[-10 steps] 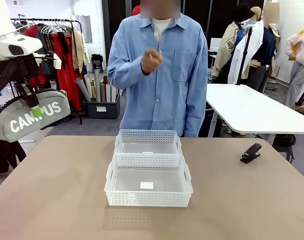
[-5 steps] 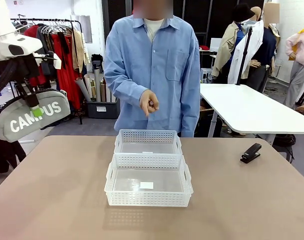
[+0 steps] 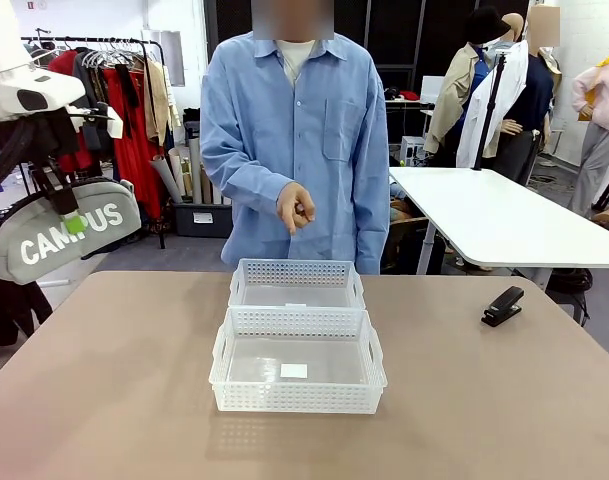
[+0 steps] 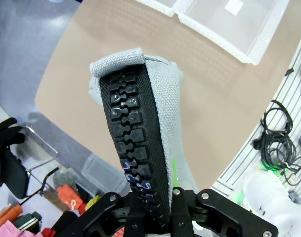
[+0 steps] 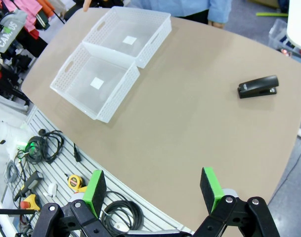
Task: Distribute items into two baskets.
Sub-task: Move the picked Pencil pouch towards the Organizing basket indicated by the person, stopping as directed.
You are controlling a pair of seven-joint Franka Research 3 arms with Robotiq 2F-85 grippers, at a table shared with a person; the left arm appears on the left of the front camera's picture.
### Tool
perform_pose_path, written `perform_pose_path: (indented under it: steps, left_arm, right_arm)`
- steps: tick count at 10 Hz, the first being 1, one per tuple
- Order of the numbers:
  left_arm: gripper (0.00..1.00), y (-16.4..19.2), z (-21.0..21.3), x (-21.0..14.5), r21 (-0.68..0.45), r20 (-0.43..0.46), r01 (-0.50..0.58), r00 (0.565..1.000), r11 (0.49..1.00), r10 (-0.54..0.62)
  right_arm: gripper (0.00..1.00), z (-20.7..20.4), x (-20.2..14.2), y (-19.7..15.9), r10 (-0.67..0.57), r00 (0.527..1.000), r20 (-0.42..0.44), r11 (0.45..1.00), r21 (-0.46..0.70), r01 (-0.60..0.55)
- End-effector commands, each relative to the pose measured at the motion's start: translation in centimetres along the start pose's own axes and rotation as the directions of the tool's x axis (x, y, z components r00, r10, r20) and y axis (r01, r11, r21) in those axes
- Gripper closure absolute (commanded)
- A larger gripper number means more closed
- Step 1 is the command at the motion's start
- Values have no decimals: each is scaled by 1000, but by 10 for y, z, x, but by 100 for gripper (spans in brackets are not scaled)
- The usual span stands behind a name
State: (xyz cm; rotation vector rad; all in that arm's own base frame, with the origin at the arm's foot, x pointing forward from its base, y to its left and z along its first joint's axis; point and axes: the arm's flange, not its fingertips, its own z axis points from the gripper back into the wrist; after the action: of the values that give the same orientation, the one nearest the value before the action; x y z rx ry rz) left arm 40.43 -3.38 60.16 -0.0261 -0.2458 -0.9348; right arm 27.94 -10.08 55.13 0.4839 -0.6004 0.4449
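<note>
Change since a second ago: person's hand (image 3: 296,207) drops from chest height to upper centre of the front frame, a finger seemingly angled down toward the far basket (image 3: 296,271). I read this as a cue that the pouch belongs there. Nothing else shifts.

Item 1, grey CAMPUS pouch (image 3: 59,235): hangs at upper left of the front frame, off the worktop (image 3: 104,380), well apart from both baskets. Held by my left tool (image 3: 74,222), clamped tight on its black zipper (image 4: 135,148), which runs up the middle of the left wrist frame.

Item 2, stapler (image 3: 502,305): lies on the worktop at right of the front frame, untouched.

Item 3, near basket (image 3: 296,398): centre frame, touching the far one; each holds only a white label.

Left arm: raised, motionless, tool pointing down.

Right tool (image 5: 152,190): jaws fully apart, holding nothing, hovering high over the worktop, stapler at upper right of its frame.

Status: no item placed yet.
</note>
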Motion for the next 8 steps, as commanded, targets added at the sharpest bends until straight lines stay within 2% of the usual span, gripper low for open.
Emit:
perform_pose_path:
  steps: [1, 5, 8]
  left_arm:
    - [100, 0, 0, 0, 0, 0, 0, 1000, 1000, 0]
    - [100, -28, 2, -7, -6, -28, 81, 996, 997, -81]
    - [100, -50, -15, -22, -83, -27, 253, 966, 964, -256]
  right_arm:
    - [0, 0, 0, 1, 4, 1000, 7, 1000, 10, -4]
    - [0, 0, 0, 1, 4, 1000, 7, 1000, 10, -4]
    - [0, 0, 0, 1, 4, 1000, 7, 1000, 10, -4]
